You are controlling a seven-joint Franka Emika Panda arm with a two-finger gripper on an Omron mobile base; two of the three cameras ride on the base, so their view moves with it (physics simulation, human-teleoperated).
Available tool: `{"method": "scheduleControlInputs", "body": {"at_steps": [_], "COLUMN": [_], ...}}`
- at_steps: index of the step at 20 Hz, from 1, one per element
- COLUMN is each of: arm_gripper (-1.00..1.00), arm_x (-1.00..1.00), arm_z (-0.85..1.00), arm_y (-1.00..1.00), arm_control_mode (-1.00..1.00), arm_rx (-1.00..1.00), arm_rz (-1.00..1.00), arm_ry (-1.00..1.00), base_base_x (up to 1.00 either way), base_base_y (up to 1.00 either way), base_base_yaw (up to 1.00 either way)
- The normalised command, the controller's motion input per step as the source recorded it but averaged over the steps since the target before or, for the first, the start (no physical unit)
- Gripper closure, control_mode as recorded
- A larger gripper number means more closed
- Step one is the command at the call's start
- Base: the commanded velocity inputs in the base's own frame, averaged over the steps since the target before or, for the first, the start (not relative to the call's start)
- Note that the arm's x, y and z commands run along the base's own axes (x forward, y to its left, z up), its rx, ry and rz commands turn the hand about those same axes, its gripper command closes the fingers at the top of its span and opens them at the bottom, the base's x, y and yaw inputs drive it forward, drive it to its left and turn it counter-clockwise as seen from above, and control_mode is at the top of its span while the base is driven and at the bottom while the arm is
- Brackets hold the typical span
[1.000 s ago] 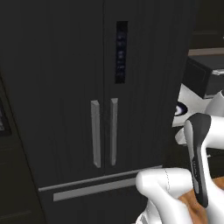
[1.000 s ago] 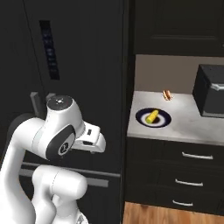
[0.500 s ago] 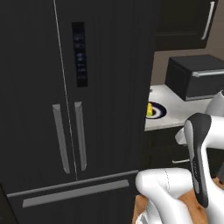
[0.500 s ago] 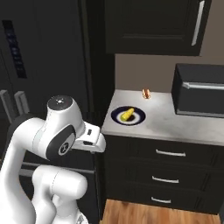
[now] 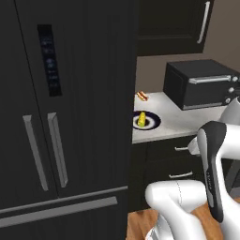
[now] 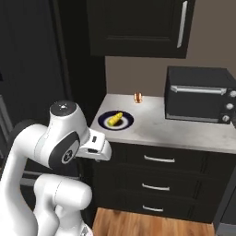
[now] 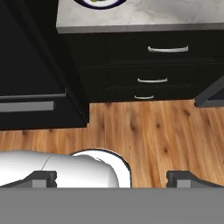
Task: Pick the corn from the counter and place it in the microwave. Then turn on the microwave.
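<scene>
The corn (image 5: 141, 119) (image 6: 115, 119) is a small yellow cob lying on a dark round plate (image 5: 153, 123) (image 6: 126, 122) at the left end of the pale counter (image 5: 183, 119) (image 6: 161, 128) (image 7: 144, 17). My gripper (image 7: 111, 178) is open with nothing between its fingers; the two dark fingertips (image 7: 43, 177) stand far apart. It points down at the wooden floor in front of the drawers, well below and short of the corn. The arm is folded close over the base. The microwave is out of view.
A dark boxy oven with knobs (image 5: 199, 83) (image 6: 198, 94) stands at the counter's right end. A small brownish item (image 5: 142, 96) (image 6: 137, 97) lies near the back wall. A tall black fridge (image 5: 65, 108) rises left of the counter. Black drawers (image 6: 159, 159) (image 7: 168, 49) sit below, a dark cabinet (image 6: 138, 27) above.
The whole scene has slid left in both base views, so the base has driven right. The counter, plate and oven now sit nearer the middle. The arm keeps its folded pose, gripper open.
</scene>
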Motion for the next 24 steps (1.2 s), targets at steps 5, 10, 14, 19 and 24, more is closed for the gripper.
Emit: {"method": "scheduleControlInputs", "body": {"at_steps": [5, 10, 14, 19, 24], "arm_gripper": [-1.00, -1.00, -1.00, -1.00, -1.00], "arm_x": [0.00, 0.00, 0.00, 0.00, 0.00], "arm_z": [0.00, 0.00, 0.00, 0.00, 0.00], "arm_y": [0.00, 0.00, 0.00, 0.00, 0.00], "arm_control_mode": [1.00, 1.00, 1.00, 1.00, 1.00], "arm_rx": [0.00, 0.00, 0.00, 0.00, 0.00], "arm_rz": [0.00, 0.00, 0.00, 0.00, 0.00], "arm_ry": [0.00, 0.00, 0.00, 0.00, 0.00], "base_base_x": [0.16, 0.36, 0.34, 0.39, 0.10], "base_base_y": [-0.49, -0.29, -0.29, -0.18, -0.33], "base_base_yaw": [0.00, 0.00, 0.00, 0.00, 0.00]}}
